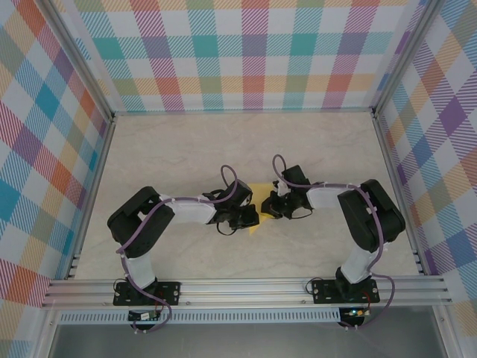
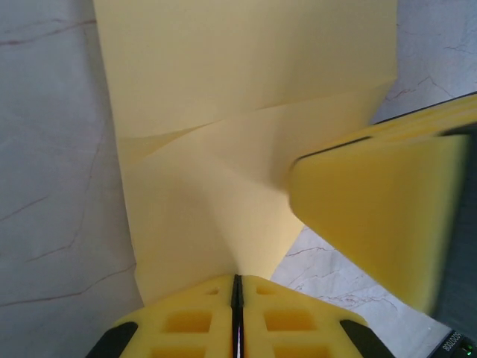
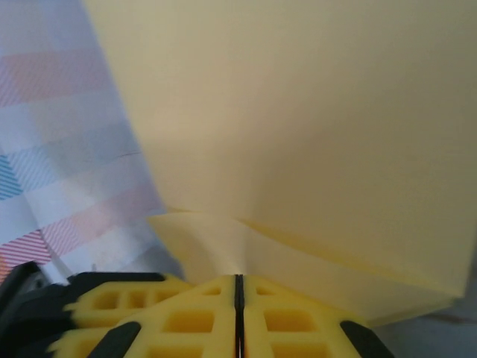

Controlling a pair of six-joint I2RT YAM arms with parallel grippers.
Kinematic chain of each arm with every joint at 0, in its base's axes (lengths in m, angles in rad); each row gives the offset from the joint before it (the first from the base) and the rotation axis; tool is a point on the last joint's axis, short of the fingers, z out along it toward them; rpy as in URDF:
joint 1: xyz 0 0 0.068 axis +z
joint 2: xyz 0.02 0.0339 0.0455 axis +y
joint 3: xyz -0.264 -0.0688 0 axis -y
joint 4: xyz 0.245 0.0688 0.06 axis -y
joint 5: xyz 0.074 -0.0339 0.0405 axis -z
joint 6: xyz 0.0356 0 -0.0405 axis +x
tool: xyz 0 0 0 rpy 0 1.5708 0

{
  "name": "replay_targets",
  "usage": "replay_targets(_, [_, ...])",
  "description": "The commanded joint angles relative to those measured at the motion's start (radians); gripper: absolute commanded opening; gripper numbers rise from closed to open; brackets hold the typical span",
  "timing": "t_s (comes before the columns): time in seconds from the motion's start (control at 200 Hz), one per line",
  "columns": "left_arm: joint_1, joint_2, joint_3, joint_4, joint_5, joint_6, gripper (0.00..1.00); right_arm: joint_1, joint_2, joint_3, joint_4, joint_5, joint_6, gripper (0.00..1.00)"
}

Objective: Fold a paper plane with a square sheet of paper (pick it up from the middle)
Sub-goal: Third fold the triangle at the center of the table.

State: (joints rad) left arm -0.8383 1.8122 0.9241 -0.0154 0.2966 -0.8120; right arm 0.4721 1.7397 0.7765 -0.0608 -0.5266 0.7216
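**Item:** square sheet of paper [image 1: 260, 194], plain yellow, creased.
**Location:** between the two tools, over the middle of the pale marbled tabletop [image 1: 186, 149]. It is caught at one edge by the left tool, while the right tool only presses on it.

**Left tool** [image 2: 237, 287]: clenched on the sheet. The yellow fingers meet in a thin seam, and the paper narrows into that seam. Ahead of this tool the sheet fans out wide, with a slanted crease across it and a second layer overlapping above.

**Right tool** [image 3: 238, 282]: shut and empty, fingers pressed together with the tips against the sheet. Ahead of it the sheet rises broad and smooth, with a folded flap just to the left of the tips. Seen from the left wrist, this tool sits just right of the left tool, touching the sheet's edge.

**Surroundings:** plaid walls [image 1: 246, 52] beyond both tools.
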Motion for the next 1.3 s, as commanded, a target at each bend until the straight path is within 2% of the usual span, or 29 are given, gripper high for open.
replay_targets(0.0, [-0.007,0.003,-0.040,-0.098,-0.047,0.008,0.09,-0.001,0.031,-0.026,0.037,0.037,-0.004,0.09])
replay_targets(0.21, [-0.007,-0.003,-0.057,-0.115,-0.058,0.020,0.09,-0.020,0.042,-0.035,0.045,0.094,-0.002,0.09])
replay_targets(0.725, [-0.007,-0.043,-0.111,-0.112,-0.063,0.038,0.09,-0.176,0.031,-0.048,0.136,0.068,-0.047,0.11])
replay_targets(1.11, [-0.007,-0.092,-0.085,-0.166,-0.055,0.129,0.12,-0.182,-0.164,-0.060,0.074,0.013,-0.061,0.22])
replay_targets(1.295, [-0.008,-0.139,-0.028,-0.205,-0.055,0.167,0.16,-0.181,-0.270,-0.079,-0.007,0.027,-0.071,0.34])
